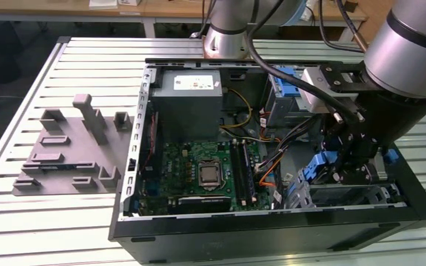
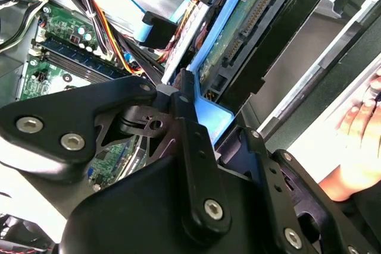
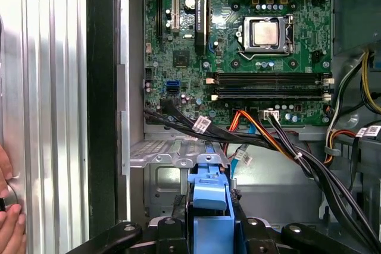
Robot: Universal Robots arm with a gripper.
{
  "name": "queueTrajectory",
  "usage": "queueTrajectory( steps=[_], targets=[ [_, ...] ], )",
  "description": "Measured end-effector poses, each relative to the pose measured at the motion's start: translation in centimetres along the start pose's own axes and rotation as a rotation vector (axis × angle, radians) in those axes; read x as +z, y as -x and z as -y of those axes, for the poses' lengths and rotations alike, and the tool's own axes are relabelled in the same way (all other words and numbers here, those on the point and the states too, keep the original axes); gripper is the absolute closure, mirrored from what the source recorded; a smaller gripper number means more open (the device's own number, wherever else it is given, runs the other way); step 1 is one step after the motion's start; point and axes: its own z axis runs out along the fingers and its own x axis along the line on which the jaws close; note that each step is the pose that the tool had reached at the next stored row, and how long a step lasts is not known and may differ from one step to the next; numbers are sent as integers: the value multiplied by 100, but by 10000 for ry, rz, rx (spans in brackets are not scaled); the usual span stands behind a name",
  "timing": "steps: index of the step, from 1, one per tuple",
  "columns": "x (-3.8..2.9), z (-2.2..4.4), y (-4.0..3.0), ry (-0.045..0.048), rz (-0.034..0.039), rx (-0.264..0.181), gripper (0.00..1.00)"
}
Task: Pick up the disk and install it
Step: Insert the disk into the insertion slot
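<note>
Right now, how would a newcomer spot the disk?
Find the open black computer case and go from its green motherboard toward the exterior view's right. There the pincer is at the disk; bright blue carrier rails set it apart from black cables and grey drive cage.

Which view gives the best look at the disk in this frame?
The second wrist view: the disk lies close, with its green circuit board, connector and blue rail exposed. In the first wrist view its blue carrier end sits in the gripper; in the exterior view it is a blue patch beneath the wrist.
</note>
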Motion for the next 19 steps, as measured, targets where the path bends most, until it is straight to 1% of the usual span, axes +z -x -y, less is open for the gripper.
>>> queueTrajectory(
  steps=[6,7,14,15,16,19],
  targets=[
    [1,0,0,-1,0,0,63],
    [0,0,0,0,-1,-1,56],
    [1,0,0,0,-1,0,58],
    [1,0,0,0,-1,0,64],
    [1,0,0,0,-2,0,64],
    [1,0,0,0,-2,0,82]
  ],
)
